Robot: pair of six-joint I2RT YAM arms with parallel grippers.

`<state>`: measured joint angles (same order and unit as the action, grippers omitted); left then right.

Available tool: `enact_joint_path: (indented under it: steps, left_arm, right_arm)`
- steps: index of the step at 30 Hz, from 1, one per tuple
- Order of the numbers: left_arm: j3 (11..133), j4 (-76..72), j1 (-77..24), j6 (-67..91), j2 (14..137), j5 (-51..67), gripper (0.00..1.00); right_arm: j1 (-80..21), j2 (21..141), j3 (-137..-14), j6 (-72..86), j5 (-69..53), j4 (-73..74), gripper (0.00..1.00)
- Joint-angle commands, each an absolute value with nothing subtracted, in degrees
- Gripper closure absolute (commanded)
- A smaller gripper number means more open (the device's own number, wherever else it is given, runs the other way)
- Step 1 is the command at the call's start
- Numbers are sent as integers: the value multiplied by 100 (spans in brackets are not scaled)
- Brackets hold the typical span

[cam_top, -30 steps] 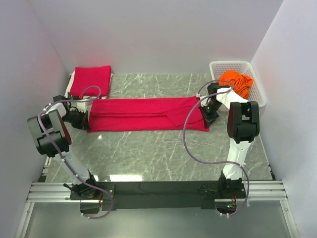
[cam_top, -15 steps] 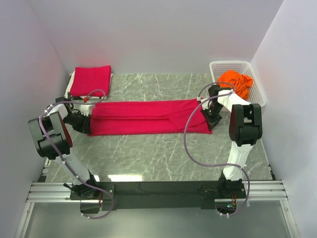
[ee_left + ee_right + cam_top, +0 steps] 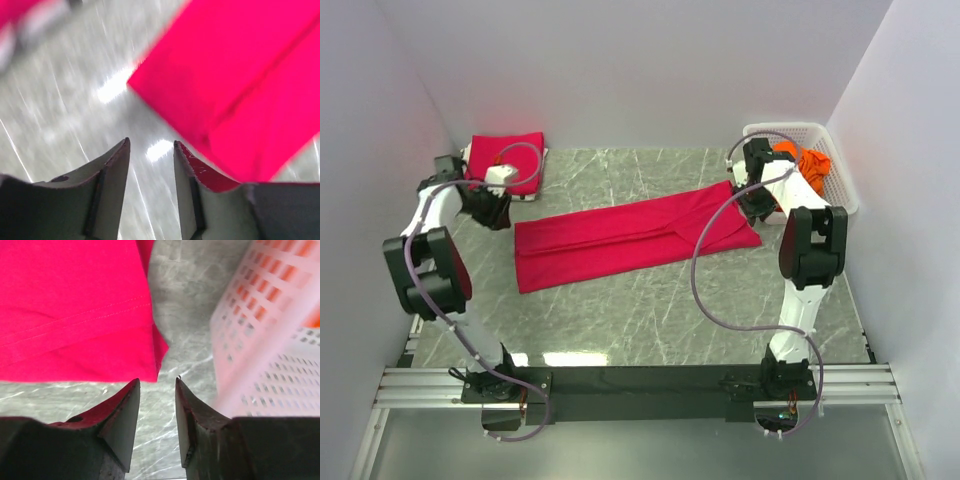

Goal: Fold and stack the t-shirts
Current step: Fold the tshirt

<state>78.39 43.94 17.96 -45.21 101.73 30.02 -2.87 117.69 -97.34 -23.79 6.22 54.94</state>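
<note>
A crimson t-shirt (image 3: 638,235), folded into a long strip, lies slanted across the marble table, its left end nearer me. My left gripper (image 3: 498,212) is open and empty just beyond the strip's left end; the left wrist view (image 3: 151,145) shows that corner of the shirt (image 3: 240,75) ahead to the right, blurred. My right gripper (image 3: 752,207) is open and empty at the strip's right end; the right wrist view (image 3: 157,381) shows the shirt's hem corner (image 3: 75,305) just ahead to the left. A folded crimson t-shirt (image 3: 504,161) lies at the far left. An orange t-shirt (image 3: 802,165) sits crumpled in the basket.
The white lattice basket (image 3: 840,195) stands at the far right, close beside my right gripper; its wall (image 3: 270,340) fills the right of the right wrist view. White walls close in the table on the left, back and right.
Both grippers have let go of the strip's ends and moved toward the far side. The strip has shifted from lying straight across to lying slanted, right end farther away.
</note>
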Motion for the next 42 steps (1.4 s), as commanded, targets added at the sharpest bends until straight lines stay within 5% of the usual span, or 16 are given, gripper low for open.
enact_joint_path:
  steps: [1, 10, 20, 25, 31, 42]
  left_arm:
    - [8217, 3877, 1389, -4079, 10686, 2945, 55]
    - [8544, 3604, 765, -3990, 11645, 2611, 71]
    - [6909, 3655, 975, -4825, 10953, 1415, 85]
    - [6138, 4613, 1222, -5534, 10320, 1660, 85]
    - [5415, 5509, 1046, -6213, 9159, 2100, 79]
    - [6222, 5380, 870, -5688, 8868, 3119, 71]
  right_arm:
    - [-422, 11154, -9985, -2092, 484, 5836, 58]
    - [-1018, 11117, -9440, -1591, -211, 5801, 69]
    - [-1450, 12277, -10071, -1406, 210, 5555, 72]
    - [-1529, 13110, -10844, -1555, 509, 5633, 72]
    - [-1731, 14341, -13136, -1845, 957, 5898, 73]
    - [-2197, 14099, -13070, -2831, 2364, 3604, 68]
